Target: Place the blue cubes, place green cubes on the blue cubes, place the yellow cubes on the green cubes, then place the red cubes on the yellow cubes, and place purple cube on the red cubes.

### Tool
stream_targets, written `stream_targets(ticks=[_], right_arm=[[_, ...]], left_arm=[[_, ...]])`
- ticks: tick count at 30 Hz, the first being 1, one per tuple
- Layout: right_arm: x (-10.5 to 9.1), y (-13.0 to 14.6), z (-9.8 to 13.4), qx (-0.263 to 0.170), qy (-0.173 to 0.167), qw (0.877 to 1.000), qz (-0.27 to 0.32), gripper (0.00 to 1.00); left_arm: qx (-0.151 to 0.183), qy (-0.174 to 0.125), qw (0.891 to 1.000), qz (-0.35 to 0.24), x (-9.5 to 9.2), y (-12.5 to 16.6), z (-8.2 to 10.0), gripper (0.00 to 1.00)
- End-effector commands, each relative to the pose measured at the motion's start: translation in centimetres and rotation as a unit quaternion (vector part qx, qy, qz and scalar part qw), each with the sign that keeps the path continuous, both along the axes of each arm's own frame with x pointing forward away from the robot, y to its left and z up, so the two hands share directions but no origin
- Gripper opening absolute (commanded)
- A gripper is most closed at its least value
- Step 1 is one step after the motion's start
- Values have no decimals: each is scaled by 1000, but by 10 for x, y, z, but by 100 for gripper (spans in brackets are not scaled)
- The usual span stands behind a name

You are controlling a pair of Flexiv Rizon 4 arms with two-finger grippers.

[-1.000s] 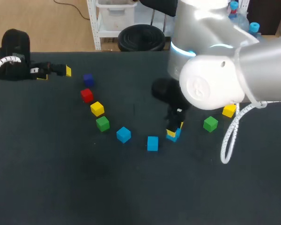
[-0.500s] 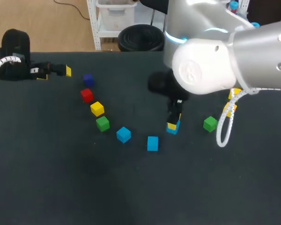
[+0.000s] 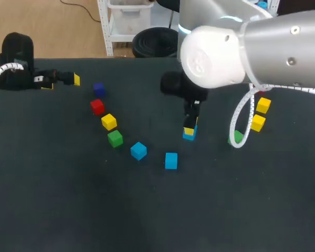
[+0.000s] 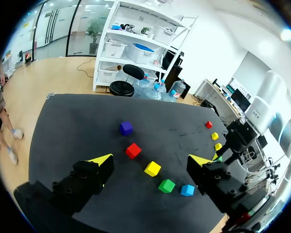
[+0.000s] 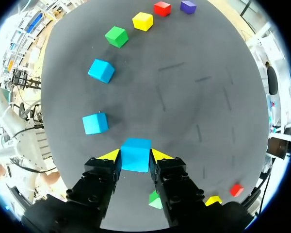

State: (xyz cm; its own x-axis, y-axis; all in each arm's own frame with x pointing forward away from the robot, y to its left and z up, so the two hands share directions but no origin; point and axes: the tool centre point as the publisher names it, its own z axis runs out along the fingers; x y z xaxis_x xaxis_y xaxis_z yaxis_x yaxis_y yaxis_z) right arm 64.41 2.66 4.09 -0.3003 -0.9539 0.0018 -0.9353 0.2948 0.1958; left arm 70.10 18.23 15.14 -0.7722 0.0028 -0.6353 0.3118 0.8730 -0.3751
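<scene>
Over the middle of the table (image 3: 68, 210), the right arm (image 3: 236, 47) comes in from the right, its big white joint held high and its dark wrist turned straight down; the right gripper (image 3: 189, 130) points at the dark mat and pinches the held blue cube (image 3: 189, 136), one yellow tip pressed to each side face, which the right wrist view shows plainly; that cube hangs clear above the mat; at the far left corner the left arm (image 3: 13, 71) lies low and nearly level, and the left gripper (image 4: 151, 158) has its fingers spread wide with nothing between them; ahead of it a curved row runs across the mat: purple cube (image 3: 98, 88), red cube (image 3: 97, 106), yellow cube (image 3: 109, 122), green cube (image 3: 115, 138), left blue cube (image 3: 138, 150) and middle blue cube (image 3: 171, 160), all apart from one another; the held blue cube is near the middle blue cube, a little farther back; a white cable (image 3: 240, 118) looping from the right arm crosses the second green cube (image 3: 236, 137) and hides most of it; two more yellow cubes (image 3: 258, 123) lie just beside that loop, one behind the other; the arm's bulk covers the table's far right part
</scene>
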Motion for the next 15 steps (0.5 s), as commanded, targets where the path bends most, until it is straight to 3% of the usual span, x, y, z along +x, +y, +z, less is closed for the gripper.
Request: stream_targets(ticks=[1,15], right_arm=[[14,1,-4,-4,13,1000,6,36],[41,2,-15,-16,-3,996,88,34]], left_arm=[[-4,-3,1000,-2,-1,2,-1,100],[-4,-3,1000,-2,-1,2,-1,100]])
